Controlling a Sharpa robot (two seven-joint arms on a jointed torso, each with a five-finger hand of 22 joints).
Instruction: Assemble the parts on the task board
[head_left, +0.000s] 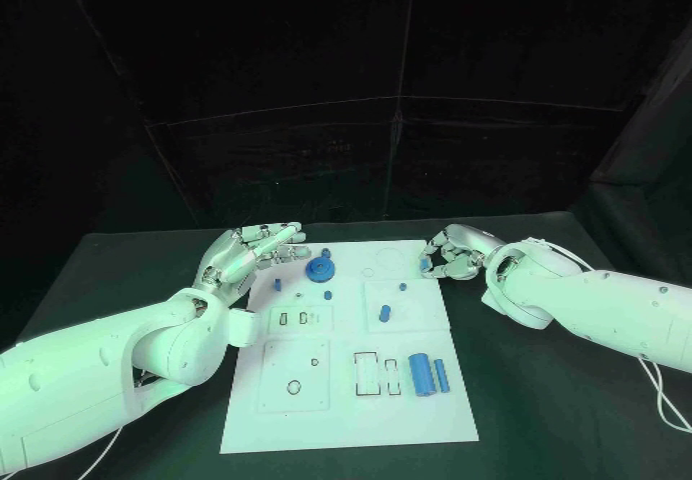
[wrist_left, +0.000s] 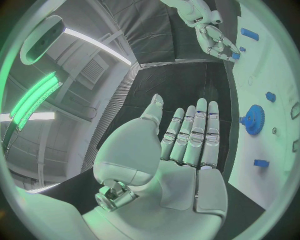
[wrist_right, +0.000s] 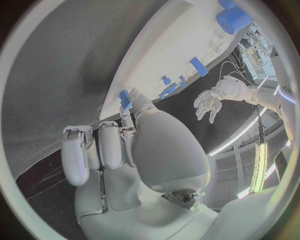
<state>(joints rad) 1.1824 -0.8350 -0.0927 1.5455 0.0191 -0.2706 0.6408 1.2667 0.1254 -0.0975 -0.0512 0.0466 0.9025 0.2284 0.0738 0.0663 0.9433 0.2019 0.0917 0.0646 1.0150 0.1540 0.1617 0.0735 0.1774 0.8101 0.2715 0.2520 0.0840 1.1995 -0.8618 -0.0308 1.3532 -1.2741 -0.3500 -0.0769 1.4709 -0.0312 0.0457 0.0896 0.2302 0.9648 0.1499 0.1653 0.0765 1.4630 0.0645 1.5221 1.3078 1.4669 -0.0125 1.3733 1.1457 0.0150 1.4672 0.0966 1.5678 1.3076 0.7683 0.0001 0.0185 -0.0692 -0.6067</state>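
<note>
The white task board (head_left: 346, 400) lies in the middle of the table. My right hand (head_left: 453, 258) hovers at the board's far right corner and pinches a small blue part (head_left: 423, 265) between thumb and a finger; the right wrist view shows that part (wrist_right: 125, 98) at the fingertips of my right hand (wrist_right: 134, 150). My left hand (head_left: 257, 248) hangs over the board's far left corner with its fingers straight and apart, holding nothing (wrist_left: 187, 145). A blue gear (head_left: 320, 270) lies on the board just beside the left hand, and appears as the blue gear (wrist_left: 253, 120) past its fingertips.
Two blue cylinders (head_left: 423, 374) lie side by side near the board's right edge. Small blue pieces sit at the board's middle (head_left: 385, 313), by the gear (head_left: 329, 293) and at the far edge (head_left: 327, 252). Empty slots (head_left: 366, 372) mark the near half. Black table (head_left: 577, 420) surrounds the board.
</note>
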